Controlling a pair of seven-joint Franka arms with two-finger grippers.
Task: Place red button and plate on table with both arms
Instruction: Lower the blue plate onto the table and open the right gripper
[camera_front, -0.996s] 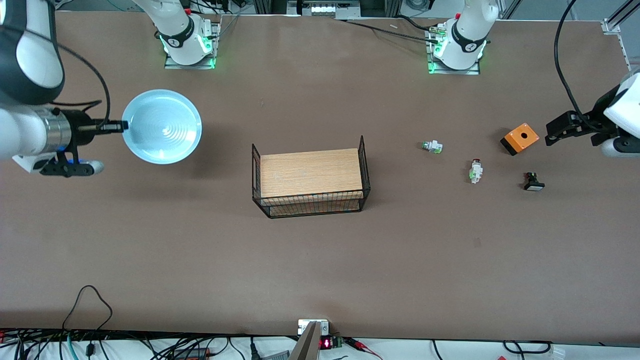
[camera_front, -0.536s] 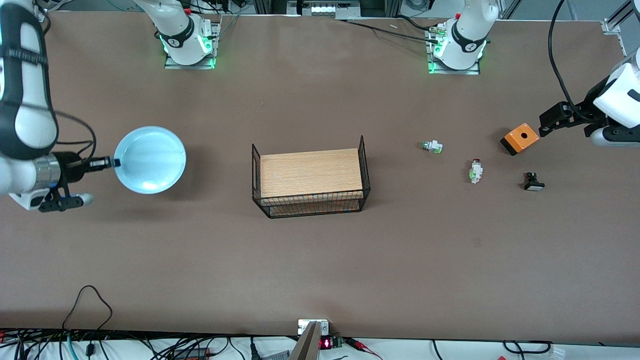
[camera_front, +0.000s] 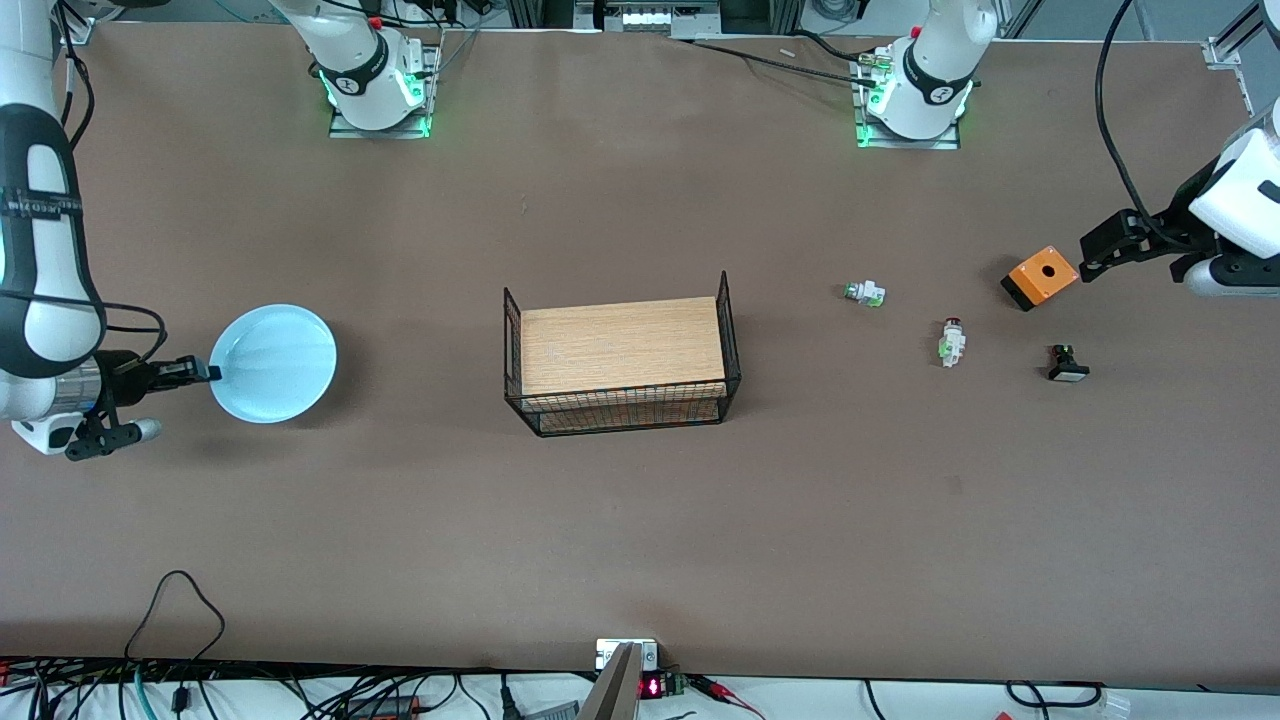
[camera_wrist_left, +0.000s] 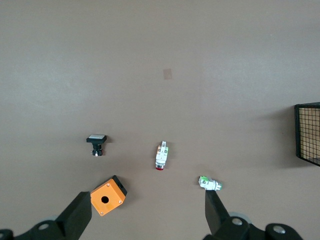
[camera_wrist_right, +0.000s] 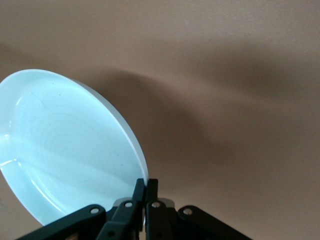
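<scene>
The right gripper (camera_front: 205, 372) pinches the light blue plate (camera_front: 272, 363) by its rim above the table (camera_front: 640, 520). The left gripper (camera_front: 1090, 262) hangs spread wide over the orange box (camera_front: 1040, 277), with the red button (camera_front: 952, 341) lying nearby.

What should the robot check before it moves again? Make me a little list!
1. Right end effector shut on the plate rim: ok.
2. Plate resting on the table: no; a shadow lies beneath it in the right wrist view.
3. Left end effector open, over the orange box: ok.
4. Red button free on the table, not yet gripped: ok.
5. Green button and black switch apart from the red button: ok.
</scene>
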